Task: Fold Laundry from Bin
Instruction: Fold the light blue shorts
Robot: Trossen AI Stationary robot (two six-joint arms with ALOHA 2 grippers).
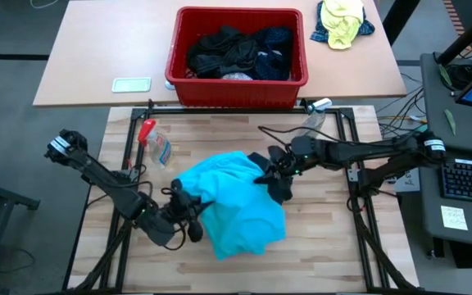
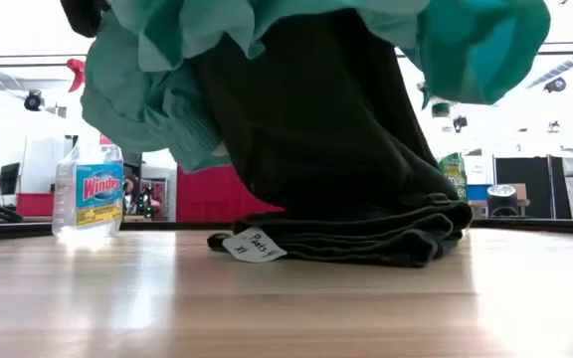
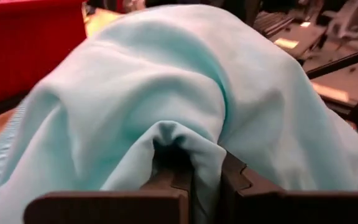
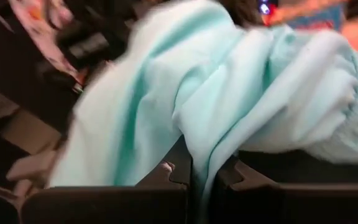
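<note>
Turquoise garment [image 1: 236, 205]: bunched, lower centre of the high view, lifted off the wooden desk [image 1: 326, 254]; in the low view it hangs across the top of the frame [image 2: 147, 89].

Left pincer [image 1: 188, 215]: at the garment's left edge, lower left of centre in the high view. Its wrist view shows both fingers [image 3: 166, 180] closed to a narrow slit with a fold of turquoise cloth [image 3: 185, 93] pinched between them.

Right pincer [image 1: 270, 174]: at the garment's upper right edge, right of centre in the high view. Its wrist view shows the fingers [image 4: 173, 177] drawn together on a fold of the same cloth [image 4: 216, 93].

Dark garment [image 2: 356, 179]: beneath the turquoise one, its lower part piled on the desk in the centre of the low view, a white tag [image 2: 255, 245] at its left end; in the high view a dark portion shows just below the right pincer [image 1: 279, 190].

Red bin [image 1: 238, 86]: top centre of the high view, on the paler desk [image 1: 88, 57] behind, holding a heap of dark laundry [image 1: 236, 51].

Spray bottle [image 1: 156, 146]: red trigger, standing upper left on the wooden desk; left in the low view [image 2: 90, 191].

Yellow-and-blue cloth bundle [image 1: 341, 23]: top right of the high view, right of the bin.
</note>
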